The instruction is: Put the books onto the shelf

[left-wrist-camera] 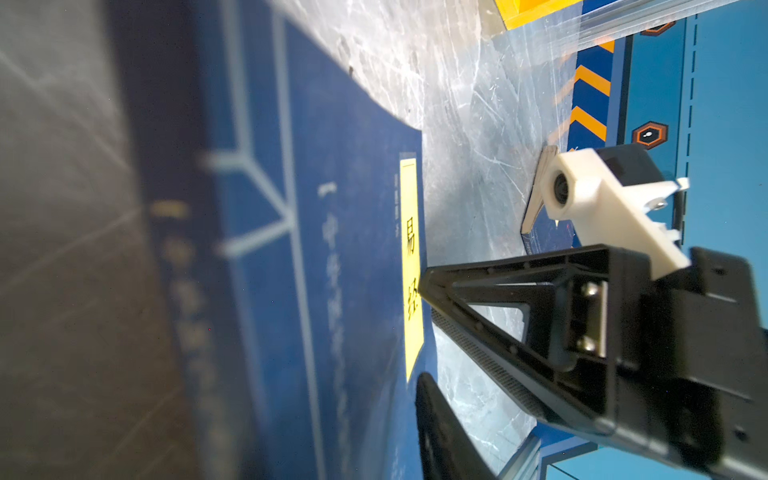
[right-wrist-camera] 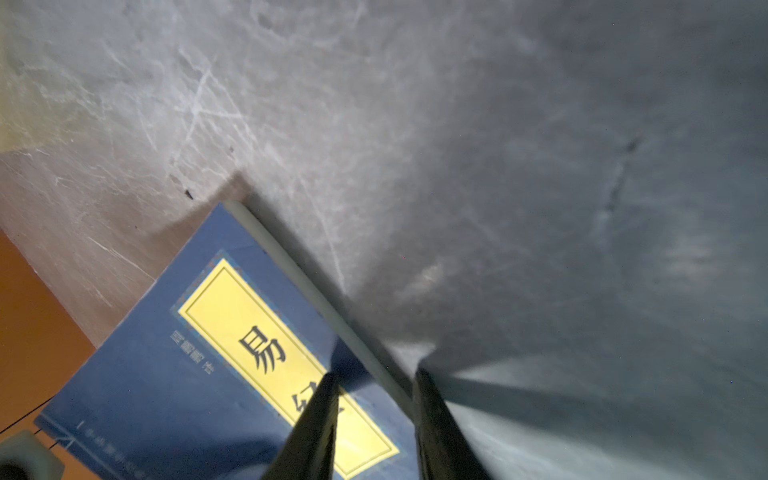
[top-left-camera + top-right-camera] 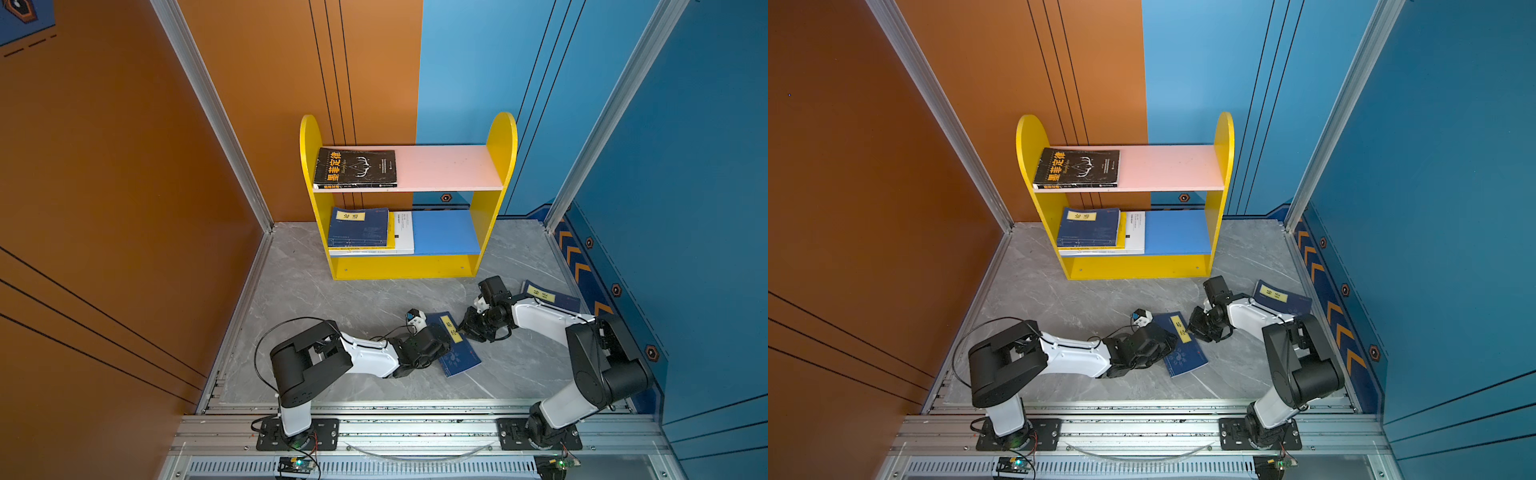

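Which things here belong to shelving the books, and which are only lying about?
Belong to the job:
- shelf
- black book on the pink board
- shelved navy book, yellow book and white book, stacked on the blue board
- central navy book on the floor
- navy book by the blue wall

Only there:
- aluminium rail
- small boards with green lights
- hexagon marks

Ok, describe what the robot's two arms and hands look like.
The left arm and right arm match: white link shells, bulky black joints, black base plates bolted to a silver rail. The left hand and right hand are black, each with a white camera mount; the right hand's fingers are slim, triangular, ribbed inside. A black cable loops beside the left arm.
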Tool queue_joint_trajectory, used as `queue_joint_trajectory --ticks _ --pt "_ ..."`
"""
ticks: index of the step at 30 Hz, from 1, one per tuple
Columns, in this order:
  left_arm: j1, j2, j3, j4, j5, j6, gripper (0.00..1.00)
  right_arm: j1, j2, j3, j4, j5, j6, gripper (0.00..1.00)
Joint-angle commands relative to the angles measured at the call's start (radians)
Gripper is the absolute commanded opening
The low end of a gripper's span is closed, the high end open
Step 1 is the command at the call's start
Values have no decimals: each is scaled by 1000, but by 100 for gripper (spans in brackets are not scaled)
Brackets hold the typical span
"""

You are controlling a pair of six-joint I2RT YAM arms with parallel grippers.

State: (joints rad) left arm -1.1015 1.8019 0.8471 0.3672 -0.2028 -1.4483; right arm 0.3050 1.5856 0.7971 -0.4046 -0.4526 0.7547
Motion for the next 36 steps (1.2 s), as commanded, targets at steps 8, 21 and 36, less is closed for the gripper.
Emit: queue_joint_trajectory --ticks 8,21,36 --pt "-3 -53 -23 27 -37 21 35 8 -22 -41 26 -53 68 33" --pt "-5 -108 -29 -57 -69 46 31 24 -61 -8 10 -74 111 34" --pt "-2 -176 1 -254 -105 104 28 40 -111 8 15 -68 154 43"
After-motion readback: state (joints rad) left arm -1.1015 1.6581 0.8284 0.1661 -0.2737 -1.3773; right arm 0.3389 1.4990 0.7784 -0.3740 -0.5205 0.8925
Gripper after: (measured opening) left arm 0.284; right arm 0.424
